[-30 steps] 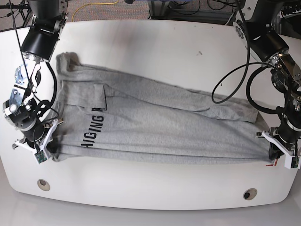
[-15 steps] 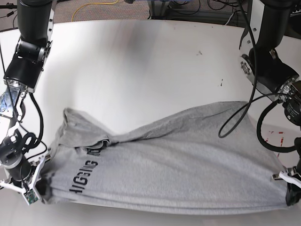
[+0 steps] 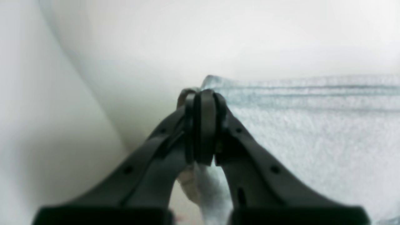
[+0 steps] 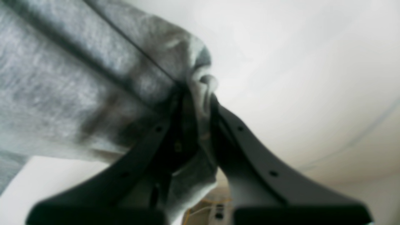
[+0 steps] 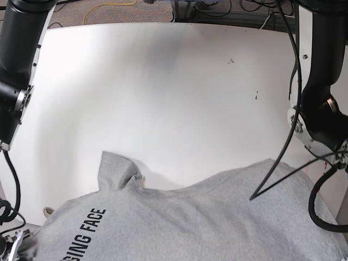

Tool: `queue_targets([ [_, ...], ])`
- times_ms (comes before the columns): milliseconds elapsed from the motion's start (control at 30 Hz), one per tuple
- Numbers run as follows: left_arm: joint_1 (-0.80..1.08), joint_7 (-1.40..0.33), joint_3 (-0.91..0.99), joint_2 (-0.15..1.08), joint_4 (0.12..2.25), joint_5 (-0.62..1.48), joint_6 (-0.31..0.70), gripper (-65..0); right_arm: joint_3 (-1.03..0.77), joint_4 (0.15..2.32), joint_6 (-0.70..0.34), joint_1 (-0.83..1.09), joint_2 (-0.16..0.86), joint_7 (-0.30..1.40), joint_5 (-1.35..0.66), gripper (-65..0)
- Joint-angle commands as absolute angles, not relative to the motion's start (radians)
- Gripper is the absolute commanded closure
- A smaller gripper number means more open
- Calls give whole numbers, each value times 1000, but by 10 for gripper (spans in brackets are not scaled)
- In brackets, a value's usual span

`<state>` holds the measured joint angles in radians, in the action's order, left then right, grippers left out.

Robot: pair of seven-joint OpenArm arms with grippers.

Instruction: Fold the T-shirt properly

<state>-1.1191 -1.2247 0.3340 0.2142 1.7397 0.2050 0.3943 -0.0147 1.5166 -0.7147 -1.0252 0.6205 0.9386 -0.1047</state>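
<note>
T-shirt (image 5: 217, 223) lifted off counter (image 5: 163, 98), hanging near camera; a second ago it was already held up by its near edge. My left pincer (image 3: 203, 125) and right pincer (image 4: 195, 125) clamp its corners, probably shoulder and hem. Ready to lay over.

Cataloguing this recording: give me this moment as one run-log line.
phase: lift | T-shirt: raised, lettering up | left gripper: shut on shoulder corner | right gripper: shut on cloth

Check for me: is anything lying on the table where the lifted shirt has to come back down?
Nothing visible. The white table is bare behind the T-shirt, which both grippers, left and right, hold pinched at its corners.
</note>
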Motion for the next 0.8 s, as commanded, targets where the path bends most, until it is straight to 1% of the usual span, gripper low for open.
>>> queue_targets([
  [0,-1233,-1196,338,232,1689,174,383,0,8,1495,-698,-1147,645,935,-77,-24],
  [200,-1354,-1194,334,232,1586,174,383,0,68,1455,-698,-1254,674,935,-85,-24],
  [333,-1389,-1191,334,234,1526,177,384,0,107,1448,-698,-1310,677,935,-84,-24],
  [567,-1395,-1190,334,234,1508,179,384,0,117,1445,-698,-1366,677,935,-77,-25],
  [767,-1391,-1190,338,234,1508,179,384,0,117,1448,-698,-1365,677,944,-77,-25],
])
